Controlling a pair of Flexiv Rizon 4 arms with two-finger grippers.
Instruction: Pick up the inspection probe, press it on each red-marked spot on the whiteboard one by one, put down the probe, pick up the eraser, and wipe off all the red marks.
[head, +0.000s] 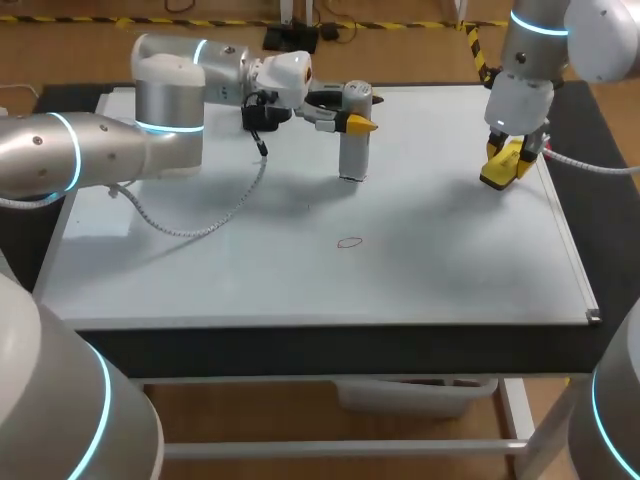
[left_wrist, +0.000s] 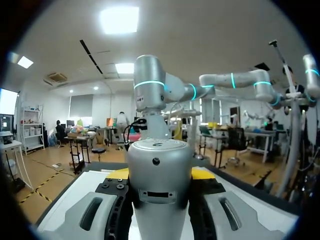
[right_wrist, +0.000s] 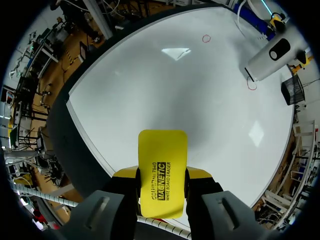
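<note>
The inspection probe, a silver cylinder, stands upright with its lower end at the whiteboard, at the board's far middle. My left gripper is shut on it from both sides; in the left wrist view the probe fills the gap between the fingers. From the right wrist, a red ring lies at the probe's base. A second red ring sits nearer the front. My right gripper is shut on the yellow eraser, low over the board's right side.
The whiteboard covers nearly the whole tabletop, with a metal rail along its right edge. A cable from the left arm droops onto the board's left half.
</note>
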